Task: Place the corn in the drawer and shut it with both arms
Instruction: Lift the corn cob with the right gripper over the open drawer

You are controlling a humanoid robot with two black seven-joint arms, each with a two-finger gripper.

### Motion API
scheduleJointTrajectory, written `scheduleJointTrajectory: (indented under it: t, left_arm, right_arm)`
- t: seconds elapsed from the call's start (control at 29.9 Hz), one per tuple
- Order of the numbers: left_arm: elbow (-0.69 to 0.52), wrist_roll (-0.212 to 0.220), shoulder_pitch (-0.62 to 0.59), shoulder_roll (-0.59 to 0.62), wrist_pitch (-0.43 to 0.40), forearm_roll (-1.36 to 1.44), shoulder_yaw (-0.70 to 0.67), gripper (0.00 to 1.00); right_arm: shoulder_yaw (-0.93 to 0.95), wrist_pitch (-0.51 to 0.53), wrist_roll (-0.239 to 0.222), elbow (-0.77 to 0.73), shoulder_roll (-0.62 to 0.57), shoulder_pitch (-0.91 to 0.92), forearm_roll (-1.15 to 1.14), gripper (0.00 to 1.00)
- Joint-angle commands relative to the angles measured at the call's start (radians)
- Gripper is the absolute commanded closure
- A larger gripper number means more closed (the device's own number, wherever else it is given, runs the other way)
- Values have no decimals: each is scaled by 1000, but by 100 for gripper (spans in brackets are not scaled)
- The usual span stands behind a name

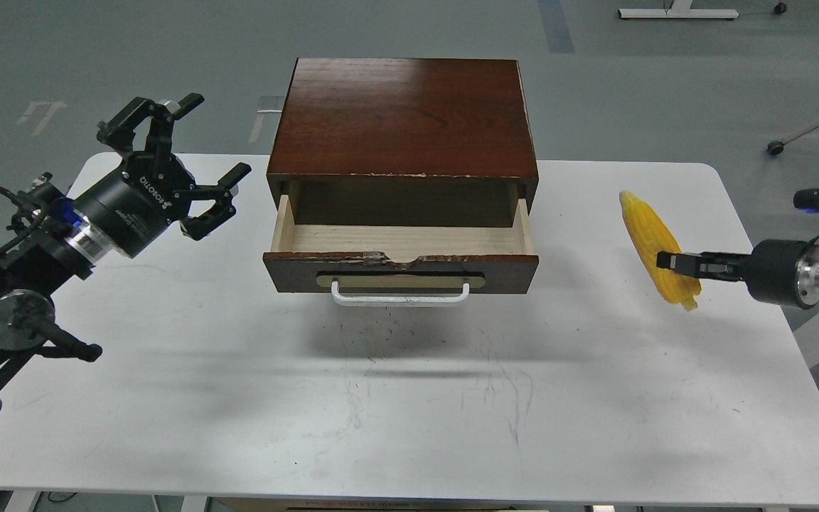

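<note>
Drawer (401, 242) open. Right gripper (667, 261) clamps corn (648, 227) above the counter (409, 398); left gripper (200, 153) spread, holding nothing.

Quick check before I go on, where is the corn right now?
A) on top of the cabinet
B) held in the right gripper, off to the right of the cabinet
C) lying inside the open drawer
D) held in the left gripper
B: the right gripper is closed on the corn well to the right of the open drawer, whose inside shows only bare wood; the left gripper is open and holds nothing.
</note>
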Motion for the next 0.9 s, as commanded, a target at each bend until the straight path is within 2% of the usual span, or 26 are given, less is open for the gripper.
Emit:
scheduleJointTrajectory:
  t: [0.0, 0.17, 0.27, 0.5, 0.7, 0.87]
  left_arm:
    - [0, 0, -1, 0, 0, 2, 0, 0]
    - [0, 0, -4, 4, 0, 2, 0, 0]
    - [0, 0, -4, 10, 0, 5, 0, 0]
    - [0, 0, -4, 22, 1, 5, 0, 0]
    - [0, 2, -4, 28, 1, 5, 0, 0]
    - [0, 0, -4, 39, 0, 5, 0, 0]
  right_arm:
    - [-10, 12, 0, 40, -8, 135, 0, 80]
    - [-52, 13, 0, 87, 32, 284, -4, 79]
    - [-147, 13, 0, 121, 78, 415, -6, 79]
    - [-291, 12, 0, 144, 256, 634, -18, 79]
    - [-366, 0, 0, 144, 403, 734, -101, 79]
    - [-388, -19, 0, 142, 475, 752, -206, 79]
